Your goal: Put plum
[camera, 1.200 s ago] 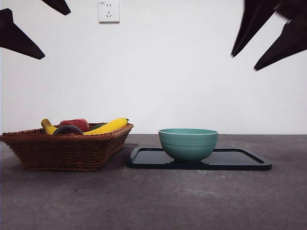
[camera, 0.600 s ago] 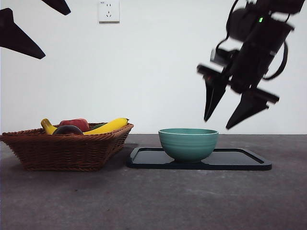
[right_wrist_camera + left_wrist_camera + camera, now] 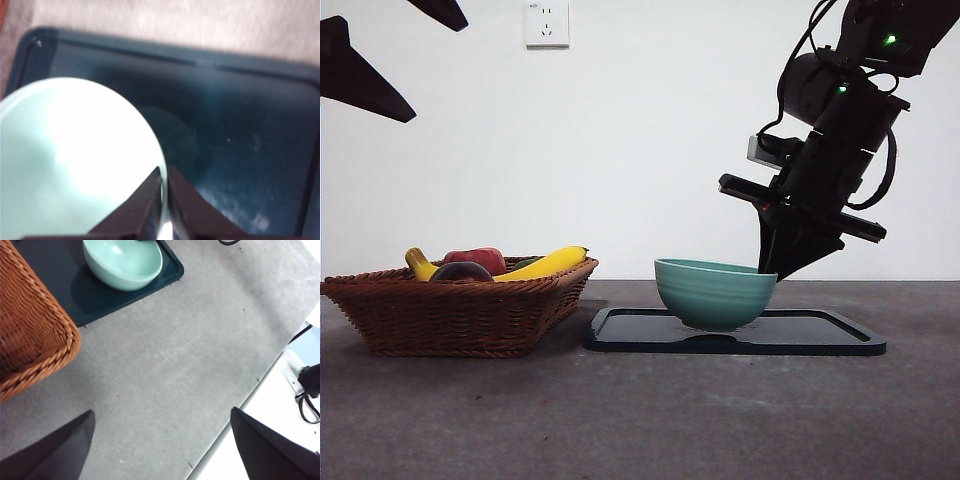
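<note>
The plum (image 3: 461, 271), dark maroon and glossy, lies in the wicker basket (image 3: 450, 315) at the left, in front of a red fruit (image 3: 478, 259). My right gripper (image 3: 775, 265) is down at the right rim of the teal bowl (image 3: 712, 293) and is shut on it; the right wrist view shows both jaws (image 3: 164, 200) pinching the rim of the bowl (image 3: 75, 160). The bowl is tipped, its left side raised off the dark tray (image 3: 820, 335). My left gripper (image 3: 160, 450) is open and empty, high at the left.
Two yellow bananas (image 3: 548, 263) lie in the basket with the fruit. The basket (image 3: 30, 335) stands just left of the tray (image 3: 50, 270). A wall socket (image 3: 547, 22) is on the white wall behind. Bare grey table lies in front.
My right arm came down from the top right to the bowl and shut its jaws on the right rim. The bowl has tipped, left side up. The left arm has not moved.
</note>
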